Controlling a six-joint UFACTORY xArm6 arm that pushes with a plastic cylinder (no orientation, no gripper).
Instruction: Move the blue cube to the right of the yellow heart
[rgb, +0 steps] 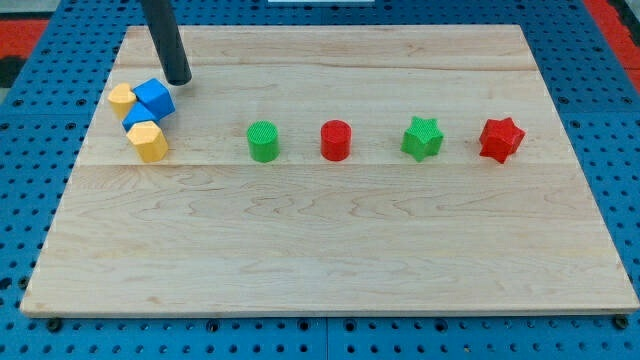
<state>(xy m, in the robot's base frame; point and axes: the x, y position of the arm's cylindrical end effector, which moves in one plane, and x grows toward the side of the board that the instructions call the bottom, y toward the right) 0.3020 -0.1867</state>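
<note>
Resting just above the blue cube (153, 97), toward the view's top and a touch to its right, my tip (179, 79) sits on the wooden board (330, 250) very near that block, though I cannot tell whether it touches. My tool is a plain rod with nothing to open, close or grip; it only pushes, and here it holds nothing.

The blue cube lies in a tight cluster at the board's upper left corner in the view. A yellow block (121, 99) touches its left side, and a second yellow block (148, 140) sits below. Between the cube and that lower yellow piece I see another blue block (136, 116), a triangle, its top largely in view.

The yellow piece at the cube's left side is the heart; only the lower one looks faceted from this angle. My judgement is that the tip stands on the cube's far side so as to nudge it out of the cluster, since it is hemmed in.

Well apart to the right runs a row: green cylinder (263, 141), red cylinder (337, 140), green star (422, 138), red star (501, 139). The rod's upper part is cut off by the view's top edge.
</note>
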